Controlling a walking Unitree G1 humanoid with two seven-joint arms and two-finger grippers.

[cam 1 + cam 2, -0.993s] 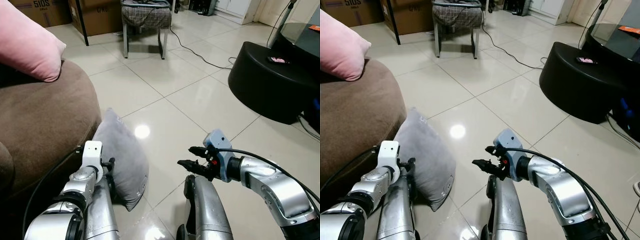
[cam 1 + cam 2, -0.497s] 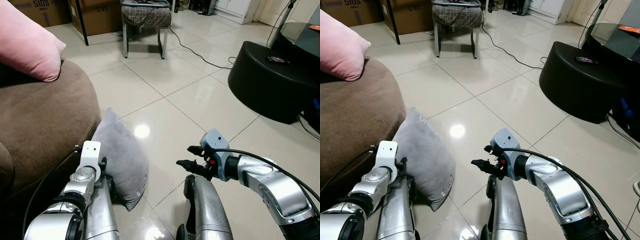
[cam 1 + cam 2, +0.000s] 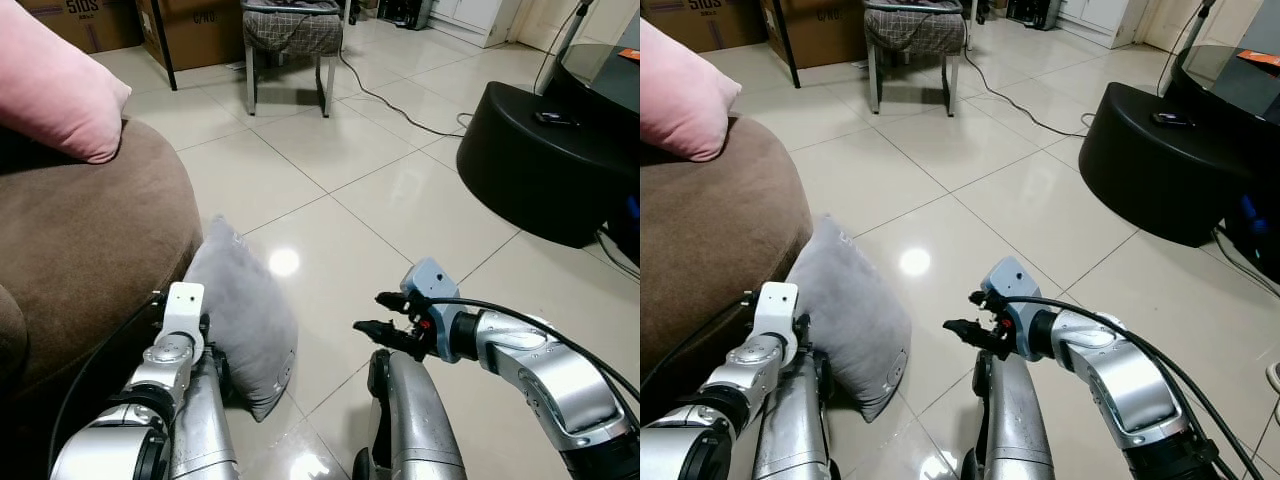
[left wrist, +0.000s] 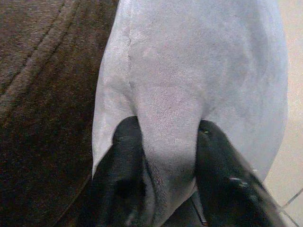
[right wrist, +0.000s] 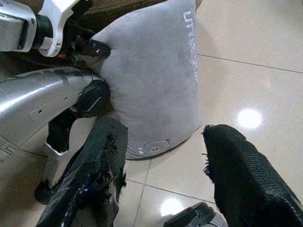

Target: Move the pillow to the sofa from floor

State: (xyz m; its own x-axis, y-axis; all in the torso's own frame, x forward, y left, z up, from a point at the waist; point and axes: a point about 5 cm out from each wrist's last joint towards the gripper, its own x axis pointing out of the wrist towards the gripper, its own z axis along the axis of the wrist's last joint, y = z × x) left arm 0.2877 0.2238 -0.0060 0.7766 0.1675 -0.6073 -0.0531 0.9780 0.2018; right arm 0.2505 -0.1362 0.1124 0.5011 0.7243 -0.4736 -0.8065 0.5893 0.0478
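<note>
Left wrist view: left gripper (image 4: 165, 156) jaws pinch grey pillow (image 4: 199, 71) fold.

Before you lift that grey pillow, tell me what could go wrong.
1. The left gripper pinches only a fold at the edge of the grey pillow, so the fabric may slip free.
2. The right gripper is open and apart from it, giving no support.
3. The pillow leans against the brown sofa and may drag.

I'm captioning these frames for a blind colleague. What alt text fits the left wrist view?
The left gripper pinches a fold of the grey pillow between its two black fingers. The pillow leans against the brown sofa, with a strip of pale floor tile beside it.
</note>
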